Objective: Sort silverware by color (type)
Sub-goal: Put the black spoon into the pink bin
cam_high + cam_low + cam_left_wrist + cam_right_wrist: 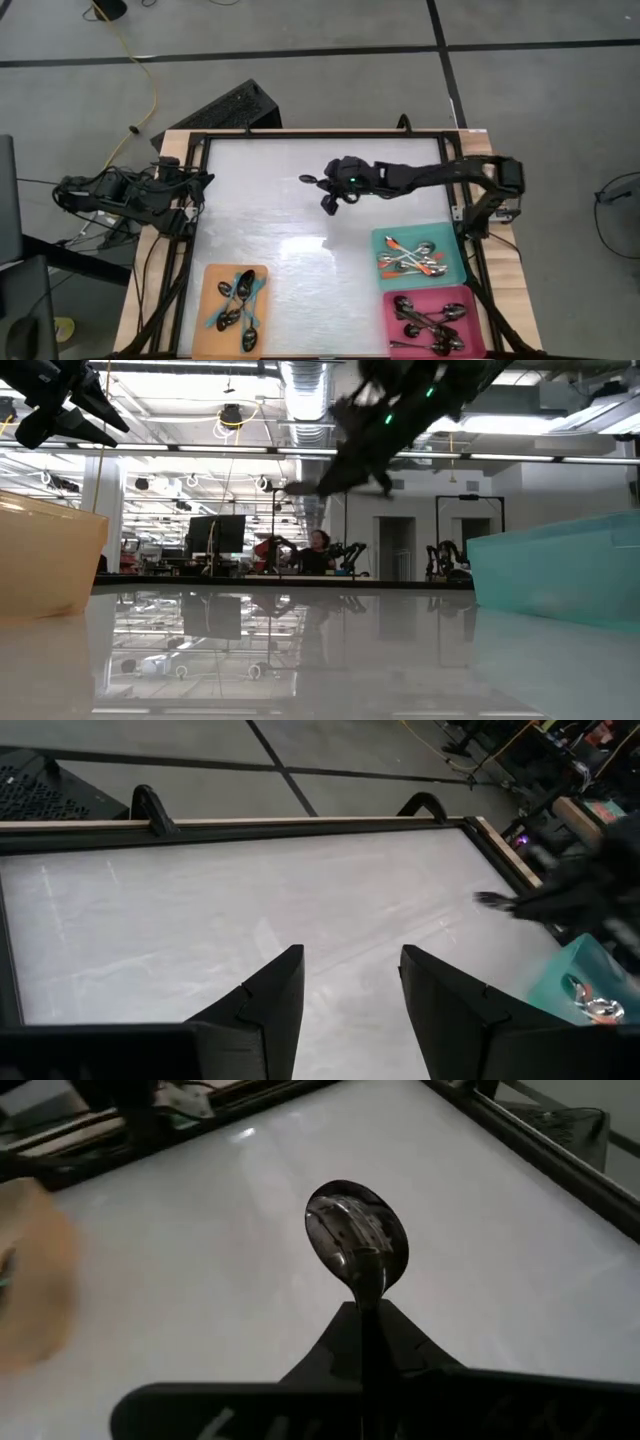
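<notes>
Along the near edge of the table (320, 210) sit three flat trays. The orange tray (212, 280) at the near left holds the teal-handled spoons (238, 300) in a loose heap. At the near right corner, the pink tray (392, 305) carries a pile of plain metal spoons (430, 322), and just beyond it, touching its far side, the teal tray (455, 240) holds the orange-handled spoons (410, 260), their handles crossing one another.

Farther in, over the bare white middle of the table, the right gripper (328, 196) hangs well above the surface, its arm reaching in from the right edge. Its fingers (330, 1360) are pressed tight together on the handle of a single dark spoon (357, 1240), which juts forward from the fingertips with its shiny bowl facing up toward the wrist camera. In the low view this spoon (300, 488) shows clear of the tabletop, pointing leftward out of the gripper.

At the far left edge, the left gripper (196, 185) waits beside the table frame, raised off the surface. Its fingers (270, 995) stand apart with a plain gap between them and nothing in it.

Beyond the far edge, a black perforated box lies on the floor, and a yellow cable (150, 85) trails past it.
</notes>
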Robot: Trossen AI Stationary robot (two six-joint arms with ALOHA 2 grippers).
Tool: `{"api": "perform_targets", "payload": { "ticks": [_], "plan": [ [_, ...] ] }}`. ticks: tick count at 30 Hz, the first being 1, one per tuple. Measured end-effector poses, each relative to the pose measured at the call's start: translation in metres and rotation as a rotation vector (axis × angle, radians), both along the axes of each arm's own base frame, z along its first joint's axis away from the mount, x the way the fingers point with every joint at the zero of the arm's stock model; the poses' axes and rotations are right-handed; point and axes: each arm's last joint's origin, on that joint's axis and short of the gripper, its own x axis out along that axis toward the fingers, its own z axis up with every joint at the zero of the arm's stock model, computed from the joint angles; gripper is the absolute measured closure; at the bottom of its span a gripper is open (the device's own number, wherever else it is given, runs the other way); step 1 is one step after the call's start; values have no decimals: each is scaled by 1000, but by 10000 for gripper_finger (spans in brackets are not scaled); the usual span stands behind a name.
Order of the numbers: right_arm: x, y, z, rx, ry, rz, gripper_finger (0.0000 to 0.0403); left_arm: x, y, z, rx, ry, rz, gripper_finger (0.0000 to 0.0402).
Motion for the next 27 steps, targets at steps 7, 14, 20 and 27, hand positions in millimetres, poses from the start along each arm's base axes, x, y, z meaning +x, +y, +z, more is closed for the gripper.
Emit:
{"api": "perform_targets", "payload": {
  "ticks": [7, 14, 20, 27],
  "plan": [
    [-39, 49, 55, 16, -34, 112, 396, 0, 0, 0, -1, 0, -1, 251],
    [-91, 118, 78, 131, 50, 172, 396, 0, 0, 0, -1, 0, -1, 251],
    [-137, 187, 75, 293, 112, 99, 396, 0, -1, 0, -20, 4, -23, 251],
    [-192, 261, 63, 499, -20, -44, 395, 1, -1, -1, -32, 3, -31, 251]
  ]
}}
